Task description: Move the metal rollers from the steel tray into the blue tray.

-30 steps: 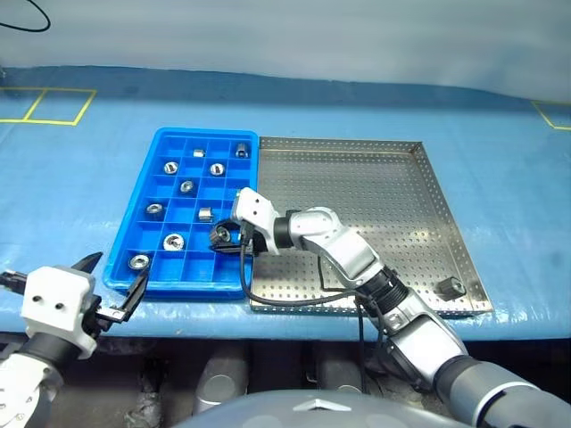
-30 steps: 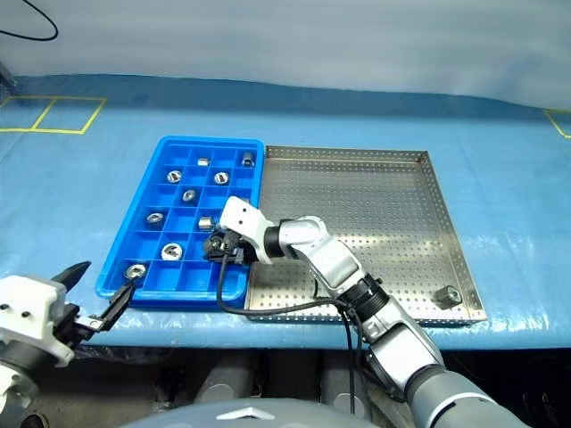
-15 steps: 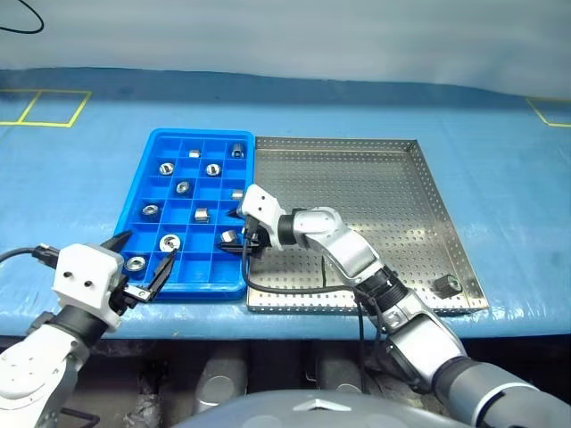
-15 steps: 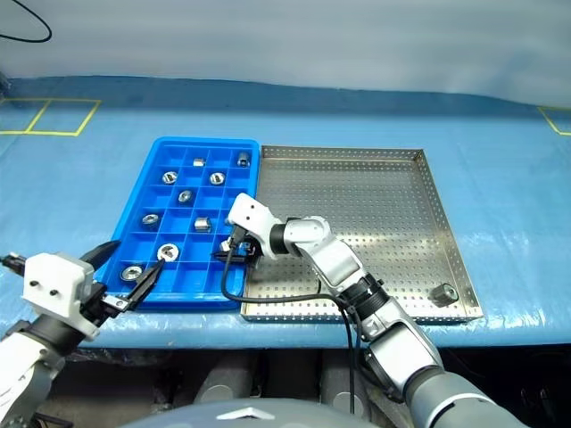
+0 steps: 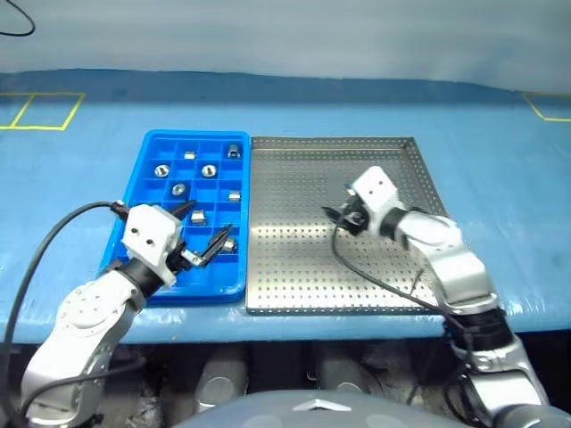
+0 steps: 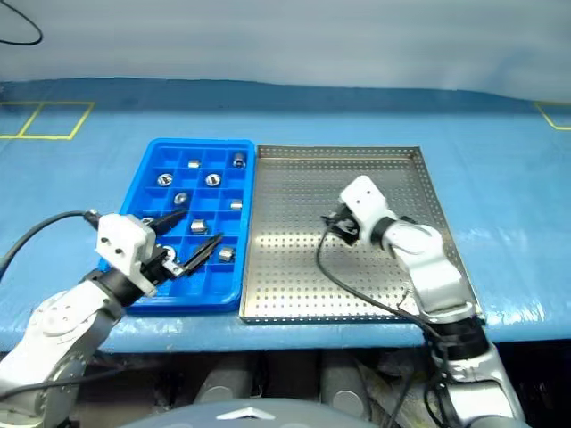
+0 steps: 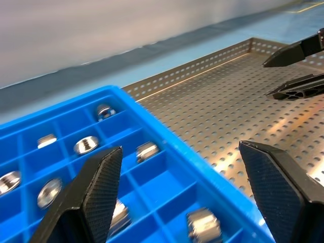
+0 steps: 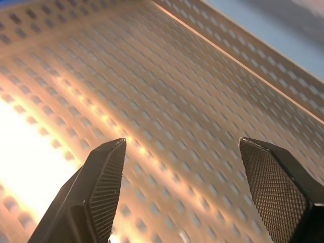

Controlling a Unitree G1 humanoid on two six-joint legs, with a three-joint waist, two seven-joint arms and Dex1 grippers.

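The blue tray (image 5: 134, 234) lies left of the steel tray (image 5: 294, 267), their long sides touching. Several metal rollers rest in the blue tray's compartments, one in the near right part (image 5: 229, 243), others further back (image 5: 209, 169). None shows on the bare part of the steel tray, whose near right corner is hidden by my right arm. My left gripper (image 5: 211, 219) hovers open and empty over the blue tray's near end. Above the middle of the steel tray my right gripper (image 5: 335, 218) is open and empty, its fingers (image 7: 296, 49) also showing in the left wrist view.
Both trays sit on a light blue table cover (image 5: 500, 169) with yellow tape marks at the far corners (image 5: 45, 111). A black cable (image 5: 375, 281) loops from my right wrist over the steel tray. The table's front edge runs just below the trays.
My right gripper opened, leaving a roller in the blue tray's near right part, then swung right over the steel tray. My left gripper moved forward and right, over the blue tray.
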